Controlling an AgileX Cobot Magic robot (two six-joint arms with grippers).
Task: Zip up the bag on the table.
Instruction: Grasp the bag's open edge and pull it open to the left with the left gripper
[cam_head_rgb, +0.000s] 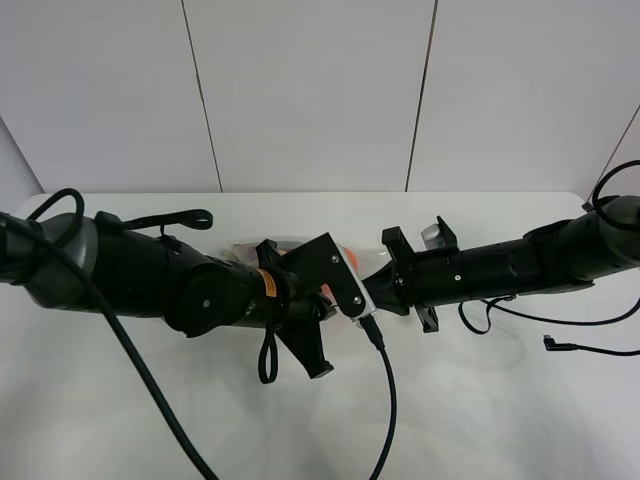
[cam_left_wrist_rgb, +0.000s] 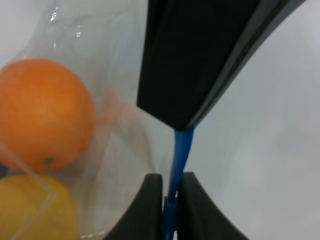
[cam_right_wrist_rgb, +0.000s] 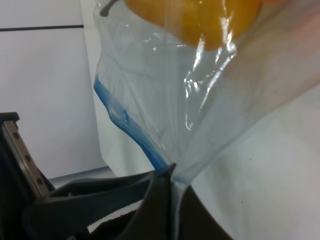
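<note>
The clear bag (cam_head_rgb: 295, 243) lies mid-table (cam_head_rgb: 480, 400), mostly hidden under both arms; an orange (cam_head_rgb: 350, 262) shows through it. In the left wrist view my left gripper (cam_left_wrist_rgb: 172, 202) is shut on the bag's blue zip strip (cam_left_wrist_rgb: 181, 150), with an orange (cam_left_wrist_rgb: 45, 112) and a yellow fruit (cam_left_wrist_rgb: 30, 210) inside the bag beside it. A black gripper part (cam_left_wrist_rgb: 200, 60) sits on the strip just beyond. In the right wrist view my right gripper (cam_right_wrist_rgb: 172, 187) is shut on the bag's corner where the blue strip (cam_right_wrist_rgb: 125, 122) ends. The grippers (cam_head_rgb: 335, 292) (cam_head_rgb: 375, 290) nearly meet.
A black cable (cam_head_rgb: 388, 400) hangs from the left wrist across the table's front. Another loose cable with a plug (cam_head_rgb: 560, 345) lies at the right. White wall panels (cam_head_rgb: 310, 90) stand behind the table's far edge.
</note>
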